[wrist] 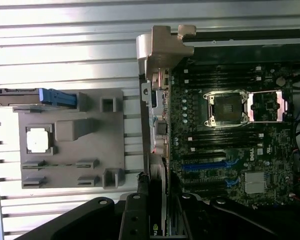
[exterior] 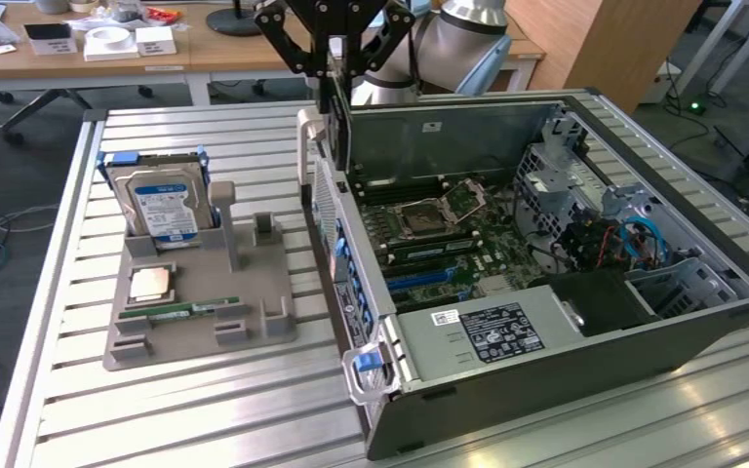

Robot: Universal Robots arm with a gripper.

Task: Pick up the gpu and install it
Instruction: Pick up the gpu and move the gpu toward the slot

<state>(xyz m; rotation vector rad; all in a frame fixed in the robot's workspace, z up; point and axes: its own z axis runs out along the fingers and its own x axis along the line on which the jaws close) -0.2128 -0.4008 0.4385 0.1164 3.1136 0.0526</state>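
Note:
The gpu (exterior: 339, 117) hangs on edge as a thin dark card from my gripper (exterior: 336, 58), which is shut on its top. The case's pale metal handle is to its left in the exterior view. The card is in the air above the rear wall of the open computer case (exterior: 687, 322), beside the motherboard (exterior: 459, 244). In the wrist view the gpu (wrist: 156, 200) runs edge-on out from my gripper (wrist: 157, 225), along the board's edge near the blue slots (wrist: 205, 165).
On the exterior view's left, a grey holder tray (exterior: 264, 331) carries an upright hard drive (exterior: 160, 205), a CPU chip (exterior: 153, 283) and a RAM stick (exterior: 192, 310). Inside the case are a power supply (exterior: 492, 331) and blue cables (exterior: 628, 239). Everything rests on a slatted metal table (exterior: 153, 419).

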